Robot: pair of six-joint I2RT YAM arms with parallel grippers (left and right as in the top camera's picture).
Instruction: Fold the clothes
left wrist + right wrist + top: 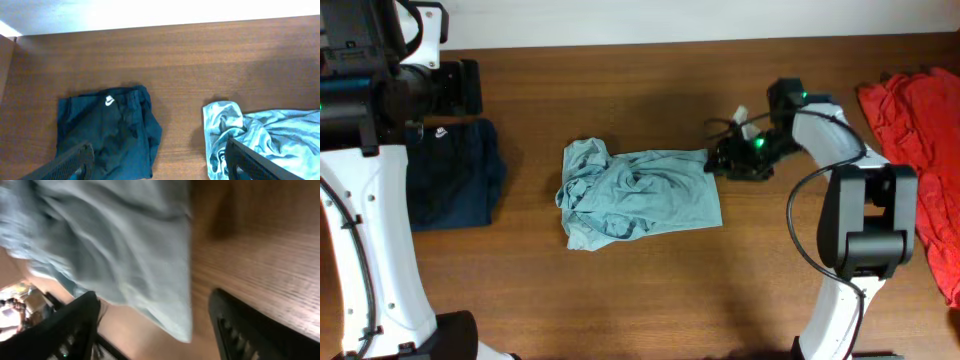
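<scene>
A crumpled light blue shirt [638, 195] lies at the table's middle; it also shows in the left wrist view [265, 137] and the right wrist view [115, 245]. A folded dark navy garment [455, 175] with a small white logo lies at the left, also in the left wrist view [107, 132]. My right gripper [715, 162] is open at the shirt's right edge, a corner of the cloth between its fingers [155, 325]. My left gripper [160, 160] is open and empty, held high above the gap between the navy garment and the shirt.
A red garment [915, 150] lies heaped at the table's right edge. The table's far edge meets a white wall at the back. Bare wood lies in front of the shirt.
</scene>
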